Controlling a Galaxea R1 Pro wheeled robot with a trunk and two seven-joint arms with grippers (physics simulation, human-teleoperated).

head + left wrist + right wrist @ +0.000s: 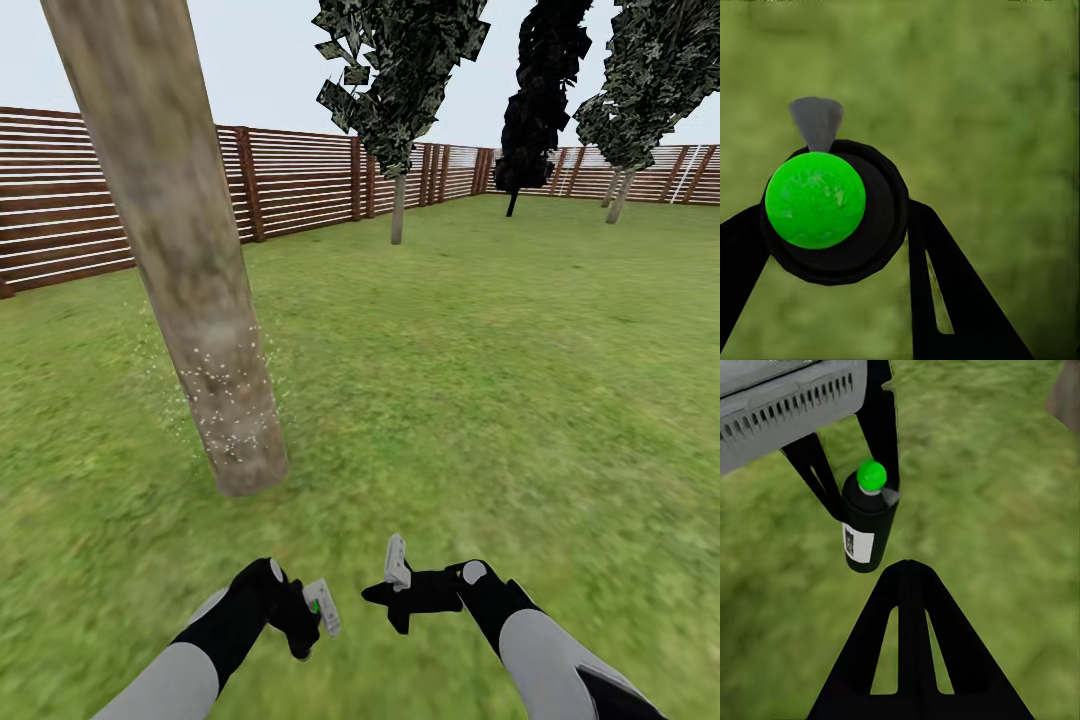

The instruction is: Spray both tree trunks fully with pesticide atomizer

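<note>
Both arms reach in low at the near edge of the head view, above blurred green grass. At the left gripper the jaws are pinched on the pesticide atomizer — a black bottle with a bright green cap, a white label on its side and a small grey nozzle jutting from just under the cap. From the left wrist view the black fingers flank the bottle on both sides, with the green cap facing the camera. From the right wrist view the bottle hangs between the left gripper's black fingers below its grey, slotted housing, over grass. Beside the left gripper, close but apart from it, sits the right gripper; whether its jaws are spread or pressed together cannot be told, and nothing is seen between them. Beyond the left gripper rises the tree trunk, thick, grey-brown and leaning. Tiny whitish specks of pesticide dot its lower part and drift just beside it, while the trunk higher up looks bare. Well behind the trunk, a brown slatted wooden fence rings the lawn, and further trees with dark crowns stand before it — one slim trunk nearest, a black-leaved one and paler ones further off.
</note>
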